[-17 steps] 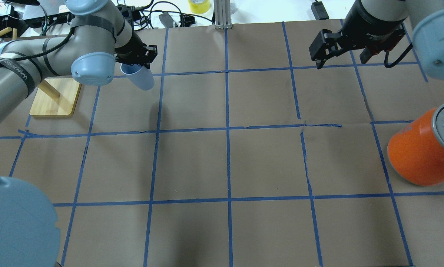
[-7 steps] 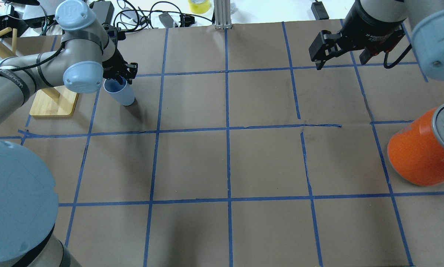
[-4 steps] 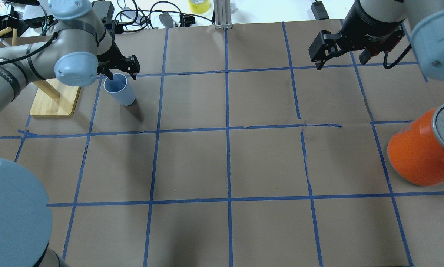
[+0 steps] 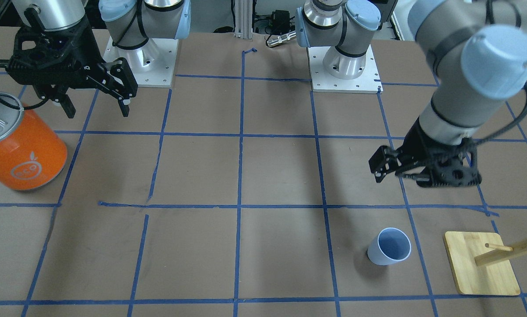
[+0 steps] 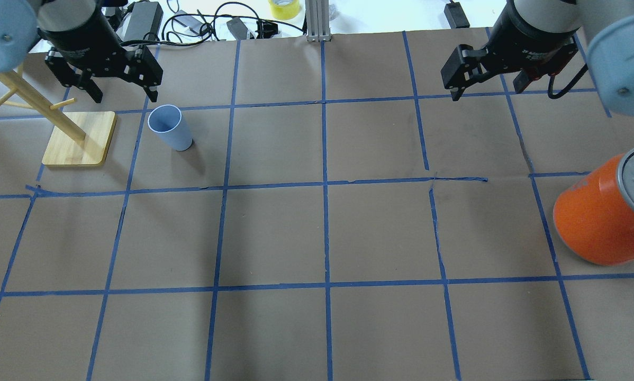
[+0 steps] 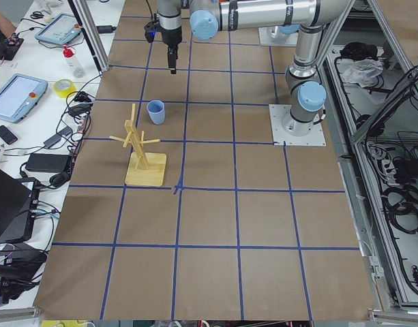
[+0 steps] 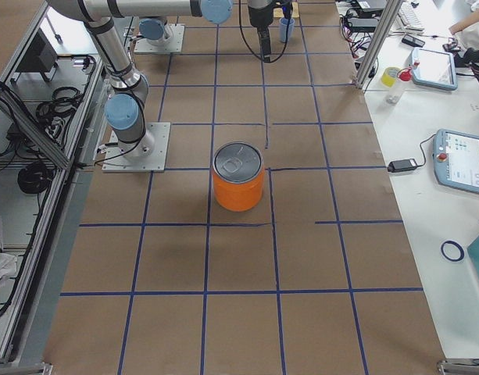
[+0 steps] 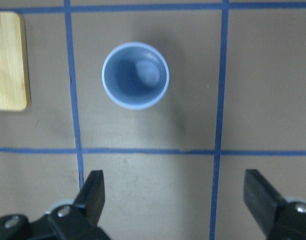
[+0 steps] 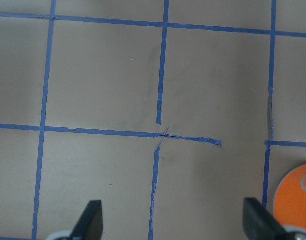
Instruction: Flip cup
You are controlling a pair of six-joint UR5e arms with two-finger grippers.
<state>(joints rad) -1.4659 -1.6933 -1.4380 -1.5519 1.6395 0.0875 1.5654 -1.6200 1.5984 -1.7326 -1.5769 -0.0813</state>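
Left hand (image 5: 125, 97): released, jaws spread wide, holding nothing, up off the surface (image 5: 296, 238). Cup (image 5: 170, 128): just ahead of and below it, upright, mouth up, touching neither finger. Wooden rack (image 5: 79, 140): beside the cup, off to that hand's side. Right hand (image 5: 486, 87): also released and empty, well apart from the cup. Orange can (image 5: 597, 222): near that hand.
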